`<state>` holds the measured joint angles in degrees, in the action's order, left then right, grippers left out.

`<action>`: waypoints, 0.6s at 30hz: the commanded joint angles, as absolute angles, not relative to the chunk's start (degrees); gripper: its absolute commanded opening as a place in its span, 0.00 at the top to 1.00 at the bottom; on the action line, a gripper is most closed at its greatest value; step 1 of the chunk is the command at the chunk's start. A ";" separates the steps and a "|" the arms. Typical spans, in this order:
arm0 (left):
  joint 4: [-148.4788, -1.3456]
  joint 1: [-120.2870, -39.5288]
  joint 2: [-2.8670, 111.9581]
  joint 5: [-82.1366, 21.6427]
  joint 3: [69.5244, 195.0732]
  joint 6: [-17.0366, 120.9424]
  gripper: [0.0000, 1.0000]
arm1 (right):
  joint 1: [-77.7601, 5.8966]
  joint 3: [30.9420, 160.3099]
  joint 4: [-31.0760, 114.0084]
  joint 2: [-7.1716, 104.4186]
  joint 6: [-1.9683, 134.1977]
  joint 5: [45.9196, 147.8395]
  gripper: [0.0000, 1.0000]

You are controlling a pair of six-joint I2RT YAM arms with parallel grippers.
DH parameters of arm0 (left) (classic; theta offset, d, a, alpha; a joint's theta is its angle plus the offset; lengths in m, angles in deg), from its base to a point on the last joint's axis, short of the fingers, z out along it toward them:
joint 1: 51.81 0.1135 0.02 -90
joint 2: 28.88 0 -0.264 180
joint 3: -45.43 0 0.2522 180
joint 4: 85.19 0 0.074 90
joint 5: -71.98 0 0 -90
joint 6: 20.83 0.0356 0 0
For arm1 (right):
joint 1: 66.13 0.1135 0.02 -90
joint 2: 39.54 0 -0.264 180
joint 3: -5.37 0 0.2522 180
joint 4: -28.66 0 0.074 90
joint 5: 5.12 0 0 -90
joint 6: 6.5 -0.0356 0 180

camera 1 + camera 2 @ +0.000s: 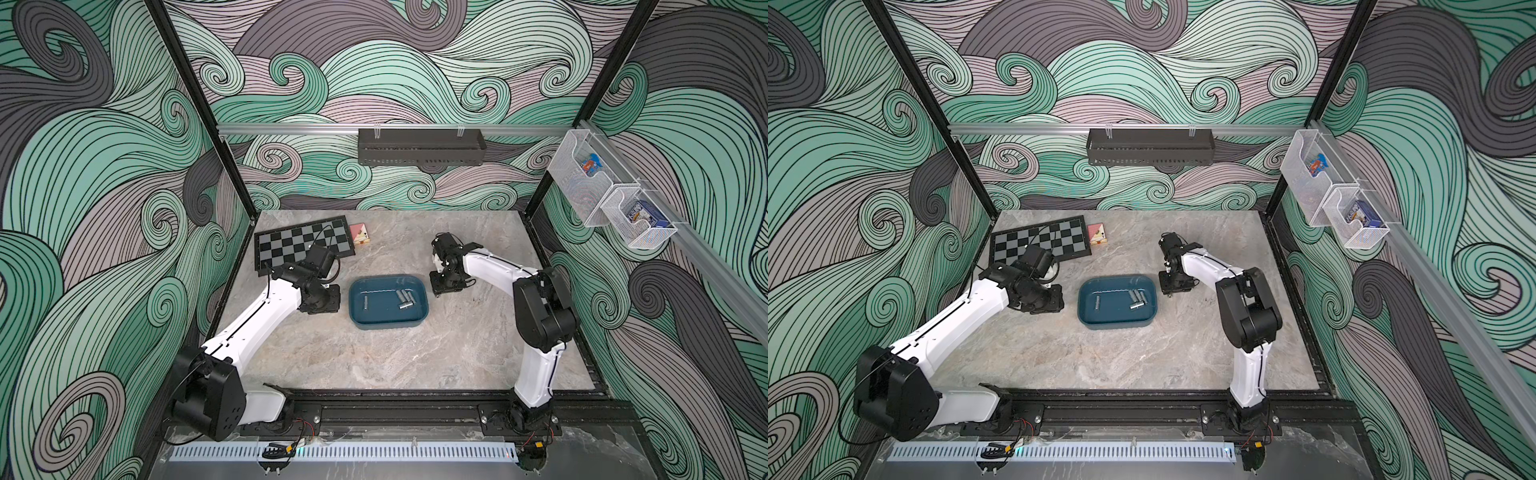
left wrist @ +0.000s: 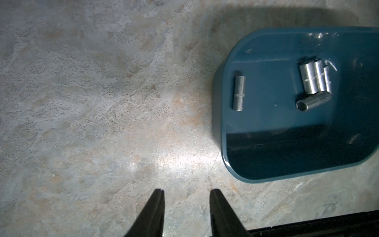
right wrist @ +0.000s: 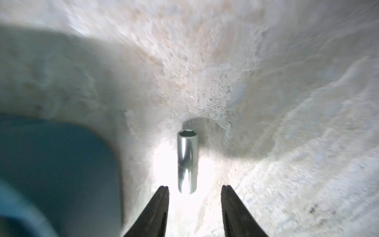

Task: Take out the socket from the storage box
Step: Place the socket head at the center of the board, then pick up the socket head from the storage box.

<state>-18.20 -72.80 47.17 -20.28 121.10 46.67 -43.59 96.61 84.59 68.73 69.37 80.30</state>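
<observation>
Table (image 1: 395,361) is open on the near side of the storage box (image 1: 386,325) in both top views; left gripper (image 1: 322,305) just left of it, right gripper (image 1: 442,289) off its far right corner

Left wrist view: gripper parted, empty, over the table; five sockets (image 2: 311,80) in the box

Right wrist view, blurred: socket (image 3: 187,162) lies on the table outside the box, between the released gripper's tips, untouched

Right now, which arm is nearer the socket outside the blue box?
Right. The right arm holds open jaws either side of the socket; the left arm is across the storage box.
</observation>
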 commanded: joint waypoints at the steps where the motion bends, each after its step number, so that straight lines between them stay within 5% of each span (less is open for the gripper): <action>1: -15.39 -73.81 45.91 -21.84 126.77 45.63 0.60 | -43.93 95.85 84.63 63.52 67.64 80.82 0.53; 11: -11.20 -87.83 63.14 -12.01 141.05 38.49 0.63 | -45.28 93.97 84.74 58.50 67.64 81.89 0.53; 18: -11.31 -88.48 73.70 -6.90 144.11 34.37 0.65 | -45.59 93.29 84.55 58.97 67.94 83.50 0.53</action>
<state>-13.98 -88.65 73.02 -11.47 141.87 37.21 -45.49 94.05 84.15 59.55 67.99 82.07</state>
